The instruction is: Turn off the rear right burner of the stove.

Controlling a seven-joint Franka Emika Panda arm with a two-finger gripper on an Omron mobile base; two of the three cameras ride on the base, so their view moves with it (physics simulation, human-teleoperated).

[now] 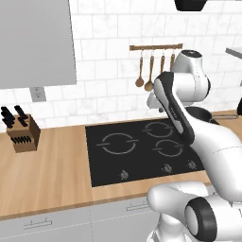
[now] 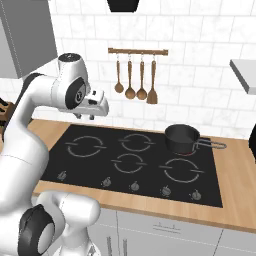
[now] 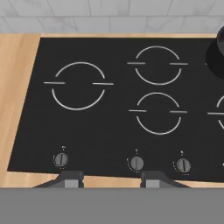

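Observation:
The stove [image 2: 150, 162] is a flat black glass cooktop [image 1: 142, 158] set in a wooden counter, with grey ring markings and a row of small round knobs [image 2: 135, 186] along its front edge. A dark pot [image 2: 181, 137] stands on the rear right burner, and a faint red glow shows under it. My gripper [image 2: 85, 118] hangs high over the stove's left front part, pointing down. In the hand view my gripper [image 3: 111, 179] is open, fingertips apart with nothing between them, above the front knobs [image 3: 136, 163]. The pot [image 3: 216, 57] sits at that view's right edge.
A knife block [image 1: 22, 132] stands on the wooden counter left of the stove. Wooden utensils [image 2: 137, 75] hang from a rail on the tiled wall behind. A grey wall cabinet [image 1: 38, 42] hangs at upper left. Drawer fronts [image 2: 165, 230] run below the counter.

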